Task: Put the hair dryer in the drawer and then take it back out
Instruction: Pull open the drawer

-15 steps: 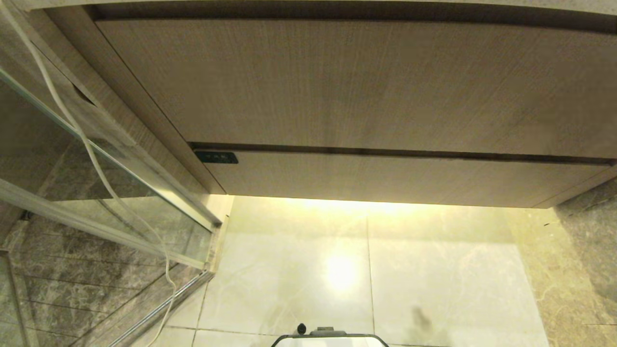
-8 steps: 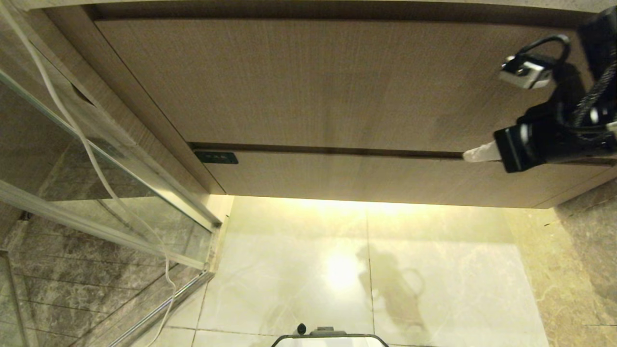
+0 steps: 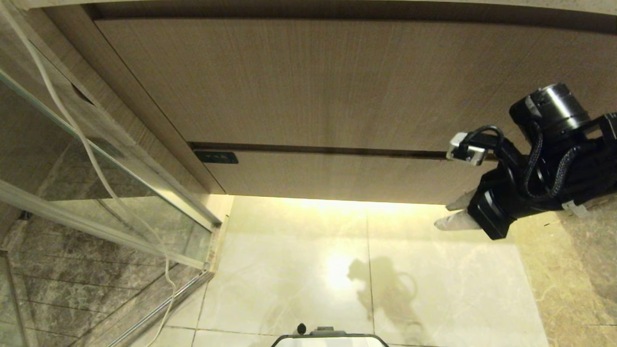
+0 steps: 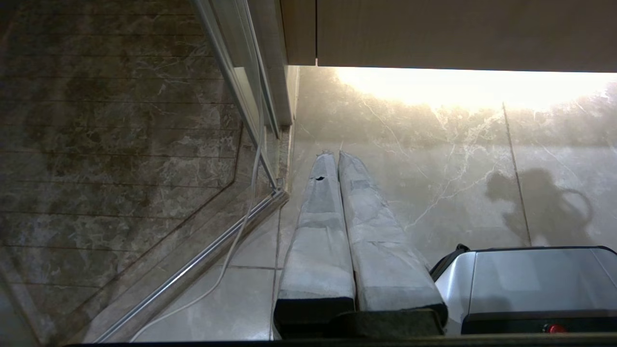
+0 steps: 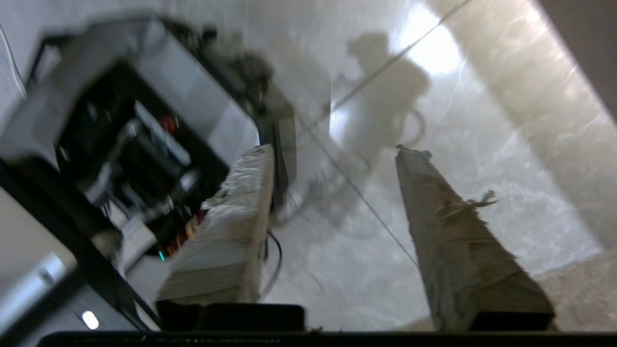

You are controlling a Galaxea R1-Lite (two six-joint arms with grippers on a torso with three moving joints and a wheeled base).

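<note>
Cataloguing my right gripper [image 3: 450, 214]: jaws apart, empty, low beside the drawer [image 3: 366, 176], which sits shut under the taller wood panel [image 3: 337, 82]. My left gripper [image 4: 337, 159]: fingers together, parked over the floor [image 3: 366, 270]. Hair dryer: nowhere in view. Judged light, rigid, smooth plastic; grip its slim handle. Drawer front stiff; hook its top edge.

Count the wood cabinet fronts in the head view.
2. The tall light-wood panel fills the upper part. The short light-wood drawer front, with a small dark label at its left end, sits directly below, closed. Others may lie outside the view.
</note>
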